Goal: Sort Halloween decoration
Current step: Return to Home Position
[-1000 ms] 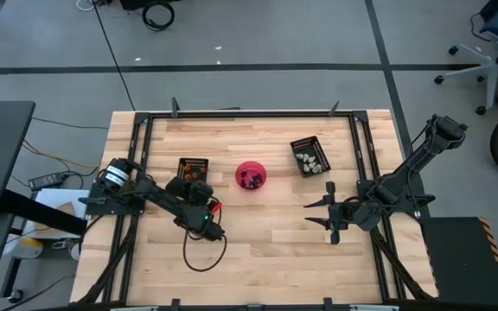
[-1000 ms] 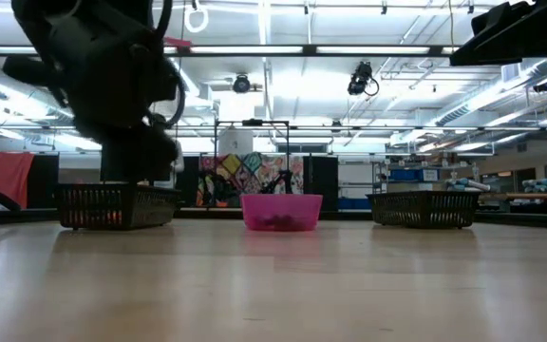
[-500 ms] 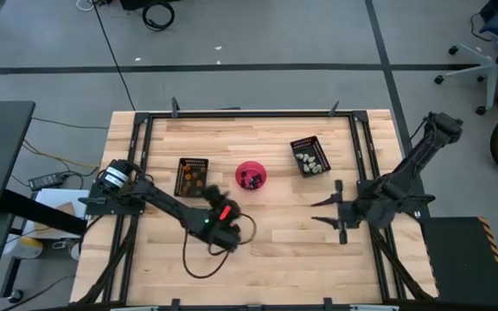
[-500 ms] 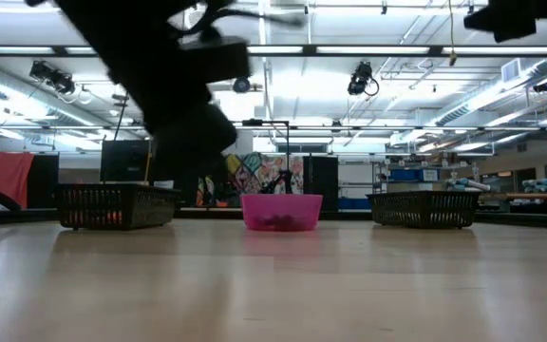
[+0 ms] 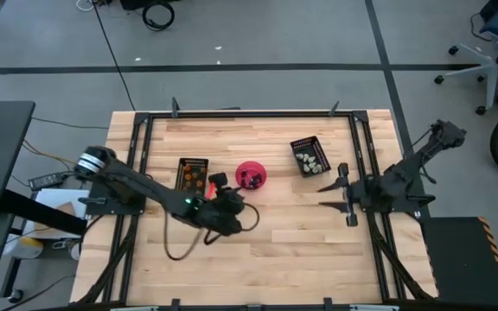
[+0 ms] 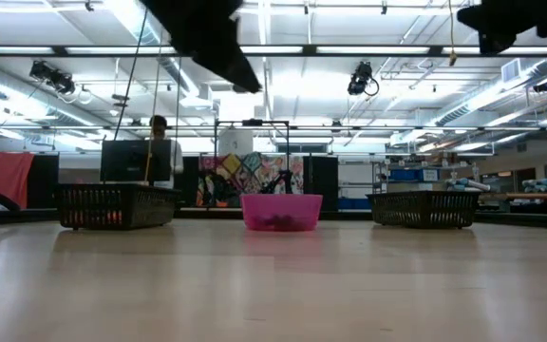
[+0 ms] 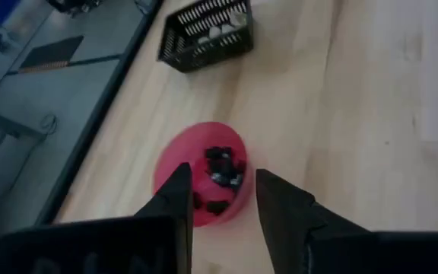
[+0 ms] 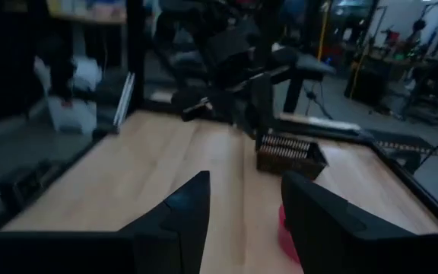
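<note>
The trinkets lie in 3 groups: orange trinkets in the left tray, black trinkets in the bowl, and whitish trinkets in the right tray. I see none loose on the table, so the sorting looks done or nearly so. Each orange or black piece is too small to show a long axis.

The left gripper hangs above the table between the left tray and the bowl, its fingers part open with nothing between them. The bowl sits straight ahead of it, just past the fingertips, so this arm is by far the nearer to the bowl. The right gripper waits near the table's right edge, well apart from the right tray. It too is part open and holds nothing.

If the left arm is to go home, the move is a pull back from the bowl toward the table's left side. The left tray lies just beside the forearm, and a loose cable loops below the wrist. Lifting first should keep clear of both. The most room is the bare wood on the arms' side of the trays.
</note>
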Controlling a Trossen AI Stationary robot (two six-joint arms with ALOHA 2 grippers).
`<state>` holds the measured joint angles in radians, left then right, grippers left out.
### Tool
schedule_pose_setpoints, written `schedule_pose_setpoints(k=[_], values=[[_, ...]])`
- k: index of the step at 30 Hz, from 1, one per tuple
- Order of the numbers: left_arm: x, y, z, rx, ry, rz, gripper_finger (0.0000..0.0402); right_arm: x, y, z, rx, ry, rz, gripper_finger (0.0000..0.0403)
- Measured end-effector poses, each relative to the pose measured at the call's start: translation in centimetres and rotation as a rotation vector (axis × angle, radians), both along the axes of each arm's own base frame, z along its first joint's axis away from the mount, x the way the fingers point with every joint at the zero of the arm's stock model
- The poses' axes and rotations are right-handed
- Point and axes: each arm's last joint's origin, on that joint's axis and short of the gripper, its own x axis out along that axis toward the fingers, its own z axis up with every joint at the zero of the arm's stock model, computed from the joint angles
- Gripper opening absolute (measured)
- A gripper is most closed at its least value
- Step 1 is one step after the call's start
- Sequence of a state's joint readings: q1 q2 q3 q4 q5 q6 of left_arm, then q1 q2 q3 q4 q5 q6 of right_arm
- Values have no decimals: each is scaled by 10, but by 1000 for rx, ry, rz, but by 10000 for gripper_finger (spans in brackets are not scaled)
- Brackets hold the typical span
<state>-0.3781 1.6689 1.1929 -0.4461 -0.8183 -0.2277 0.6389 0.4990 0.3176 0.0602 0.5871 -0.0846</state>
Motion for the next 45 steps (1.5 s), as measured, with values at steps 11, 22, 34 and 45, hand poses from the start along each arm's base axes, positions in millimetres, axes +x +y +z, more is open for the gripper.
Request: schedule_pose_setpoints(k=[11,22,34,45], values=[[-59,53,8,-39,-190,-60,49,-10,-47,-8,135,-167,-115,167],[-133,74,9,21,-337,-113,18,-26,-66,1,97,-298,-269,167],[-193,90,-10,38,-473,-129,12,-31,-75,-9,79,-300,-426,167],[-242,102,-13,25,-713,-177,0,-30,-78,-24,71,-278,-462,167]])
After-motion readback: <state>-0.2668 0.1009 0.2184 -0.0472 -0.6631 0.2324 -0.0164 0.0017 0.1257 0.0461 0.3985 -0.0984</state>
